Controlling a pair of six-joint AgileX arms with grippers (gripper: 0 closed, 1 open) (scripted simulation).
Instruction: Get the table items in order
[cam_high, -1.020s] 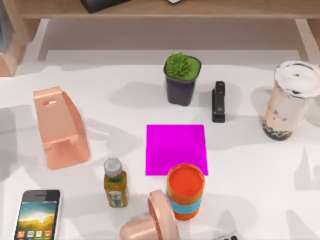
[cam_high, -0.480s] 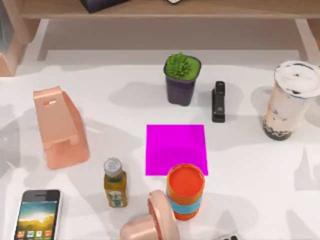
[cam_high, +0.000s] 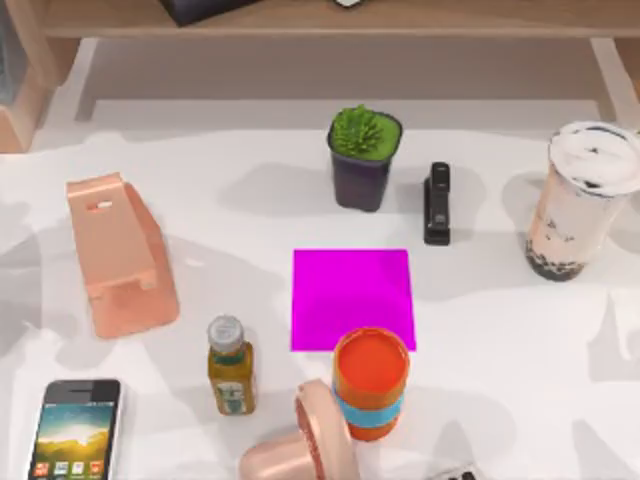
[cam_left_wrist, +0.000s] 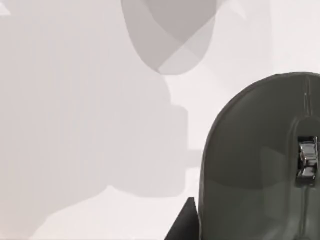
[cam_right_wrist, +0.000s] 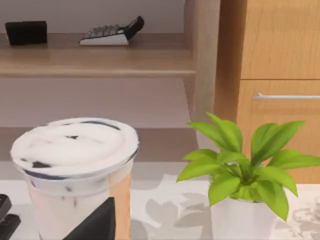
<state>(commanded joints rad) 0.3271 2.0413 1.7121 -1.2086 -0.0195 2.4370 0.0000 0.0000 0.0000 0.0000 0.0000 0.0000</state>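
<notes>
The dark grey mouse (cam_left_wrist: 255, 165) lies on the white table, very close under my left wrist camera. A dark part of my left gripper (cam_left_wrist: 184, 226) juts in just beside it. The white-framed smartphone (cam_high: 76, 430) lies flat at the table's front left, screen up. The tall milk-tea cup (cam_high: 583, 200) stands upright at the far right. In the right wrist view the same cup (cam_right_wrist: 75, 170) is close ahead, with a dark part of my right gripper (cam_right_wrist: 96, 223) in front of its lower wall.
A pink phone stand (cam_high: 118, 256) is at the left and a magenta mat (cam_high: 352, 298) in the middle. Orange cup (cam_high: 371, 384), juice bottle (cam_high: 230, 365) and a pink object (cam_high: 300, 448) crowd the front. A potted plant (cam_high: 364, 156) and black stapler (cam_high: 437, 203) stand behind.
Shadows on the table's left side have shifted. No item on the table has moved.
</notes>
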